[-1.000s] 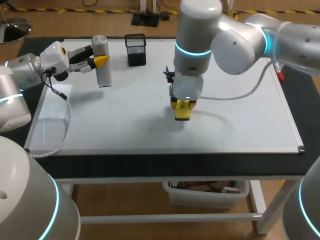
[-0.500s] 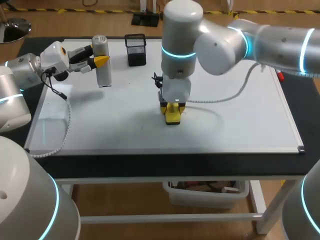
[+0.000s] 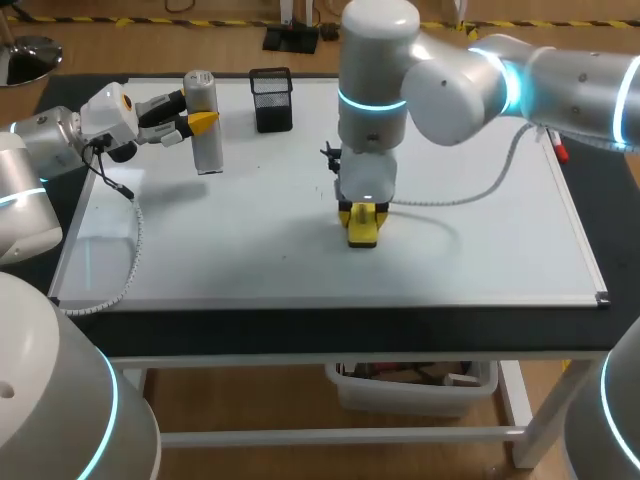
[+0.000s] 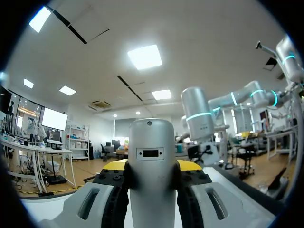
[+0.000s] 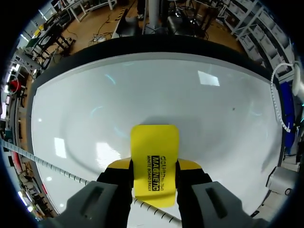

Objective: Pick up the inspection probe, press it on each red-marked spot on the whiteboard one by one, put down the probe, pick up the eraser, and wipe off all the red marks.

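Now both pincers are full: the left grasps the probe, the right grasps the eraser.

Leftmost, the left pincer [image 3: 196, 124] comes in sideways over the whiteboard [image 3: 240, 230] on the counter [image 3: 330, 330], clenched on the grey probe [image 3: 205, 120], which stands upright between its fingers; whether the probe's base touches the board cannot be told. In the left wrist view the probe [image 4: 152, 156] fills the gap of that pincer [image 4: 152, 167], a yellow tip pressing on either side. Just beyond this pincer, further toward the right, a black mesh pen cup [image 3: 271, 98] stands on the board, apart from the probe. Right of that, the right pincer [image 3: 362, 213] points straight down, clamped on the yellow eraser [image 3: 363, 228]. The right wrist view shows the eraser [image 5: 155, 142] sticking out ahead of the pincer [image 5: 155, 166], its far end seemingly on the whiteboard [image 5: 95, 114].
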`<state>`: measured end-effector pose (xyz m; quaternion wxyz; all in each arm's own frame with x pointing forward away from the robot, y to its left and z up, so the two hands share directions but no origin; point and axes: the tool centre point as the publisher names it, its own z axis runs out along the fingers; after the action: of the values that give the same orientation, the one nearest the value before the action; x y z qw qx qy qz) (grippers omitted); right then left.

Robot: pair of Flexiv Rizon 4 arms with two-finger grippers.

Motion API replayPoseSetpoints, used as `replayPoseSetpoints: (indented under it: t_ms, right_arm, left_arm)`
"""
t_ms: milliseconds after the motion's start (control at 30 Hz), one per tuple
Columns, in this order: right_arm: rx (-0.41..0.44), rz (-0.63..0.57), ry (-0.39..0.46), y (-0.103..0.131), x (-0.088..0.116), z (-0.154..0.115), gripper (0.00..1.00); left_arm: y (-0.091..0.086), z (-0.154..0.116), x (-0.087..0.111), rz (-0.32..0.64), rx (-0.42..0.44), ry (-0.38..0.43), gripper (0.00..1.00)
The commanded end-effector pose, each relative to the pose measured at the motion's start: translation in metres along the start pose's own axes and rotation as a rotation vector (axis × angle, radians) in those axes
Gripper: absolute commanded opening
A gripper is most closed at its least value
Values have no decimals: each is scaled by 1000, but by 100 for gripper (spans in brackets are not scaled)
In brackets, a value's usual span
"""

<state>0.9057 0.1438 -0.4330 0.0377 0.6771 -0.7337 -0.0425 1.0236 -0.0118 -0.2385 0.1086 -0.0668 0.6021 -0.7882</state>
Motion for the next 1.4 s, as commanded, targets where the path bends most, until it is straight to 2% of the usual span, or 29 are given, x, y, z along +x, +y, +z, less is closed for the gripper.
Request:
replayPoseSetpoints:
  t_ms: [33,400,767,1300,1400]
  right_arm:
    - [10,11,-9,3,18,5,0]
    - [25,43,-5,3,32,-1,0]
    - [99,50,-7,-2,47,-50,0]
    - [99,60,-17,3,50,-47,0]
    - [125,82,-34,-11,59,-48,0]
  left_arm:
    - [0,0,0,2,3,2,0]
    - [0,0,0,2,3,2,0]
    - [0,0,0,2,3,2,0]
    - [0,0,0,2,3,2,0]
    - [0,0,0,2,3,2,0]
